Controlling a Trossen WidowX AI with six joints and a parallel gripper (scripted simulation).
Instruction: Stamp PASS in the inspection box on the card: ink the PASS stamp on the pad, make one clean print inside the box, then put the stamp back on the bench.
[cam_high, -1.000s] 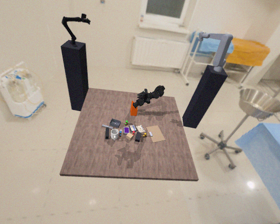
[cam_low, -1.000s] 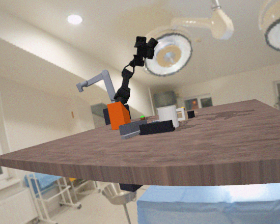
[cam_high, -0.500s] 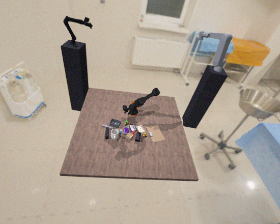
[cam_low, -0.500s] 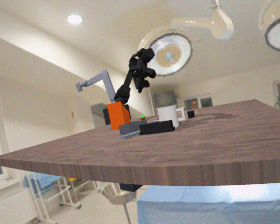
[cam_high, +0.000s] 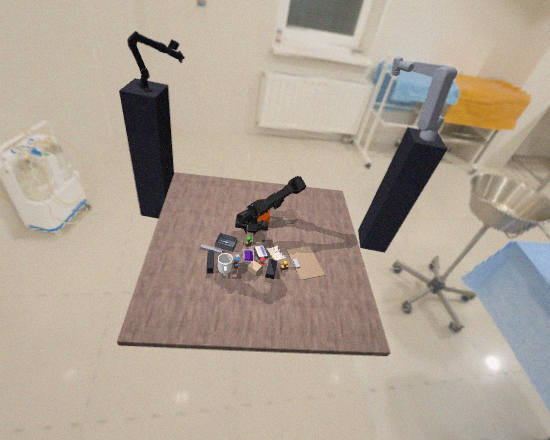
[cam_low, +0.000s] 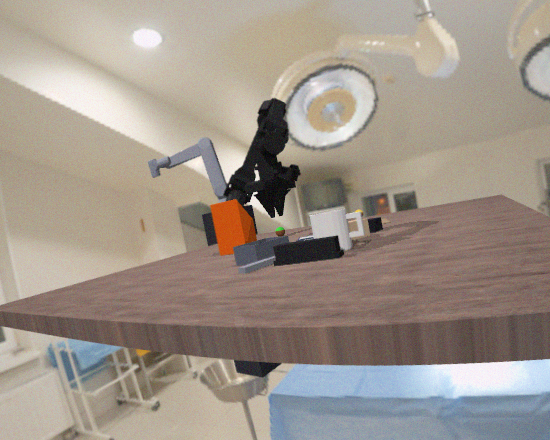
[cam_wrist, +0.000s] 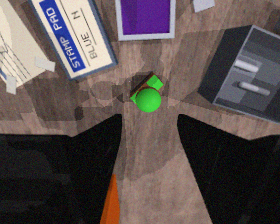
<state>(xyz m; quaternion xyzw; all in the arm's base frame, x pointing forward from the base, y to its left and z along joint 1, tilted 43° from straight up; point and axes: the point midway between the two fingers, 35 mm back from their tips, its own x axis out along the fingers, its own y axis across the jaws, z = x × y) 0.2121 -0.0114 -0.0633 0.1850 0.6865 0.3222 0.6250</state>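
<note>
My gripper (cam_low: 277, 215) (cam_wrist: 149, 119) is open and empty, pointing down above a stamp with a green round knob (cam_high: 249, 241) (cam_low: 280, 231) (cam_wrist: 148, 101). The knob shows just ahead of the gap between the fingertips in the wrist view. The stamp stands on the bench. A purple ink pad (cam_high: 248, 256) (cam_wrist: 146, 17) lies open beyond it, with the stamp pad lid (cam_high: 260, 251) (cam_wrist: 75, 37) beside it. A cream card (cam_high: 275, 253) (cam_wrist: 22, 35) lies past the lid; its inspection box cannot be made out. Blue (cam_high: 237, 261), red (cam_high: 263, 259) and yellow (cam_high: 285, 265) knobs stand farther off. No PASS lettering is readable.
A dark tray (cam_high: 226, 242) (cam_wrist: 250, 80) stands beside the green-knobbed stamp. A white mug (cam_high: 225, 262) (cam_low: 327, 225) and a long black block (cam_high: 210, 261) (cam_low: 310, 250) stand beyond it. An orange block (cam_low: 227, 227) is at the arm's base. A brown sheet (cam_high: 306, 262) lies past the card.
</note>
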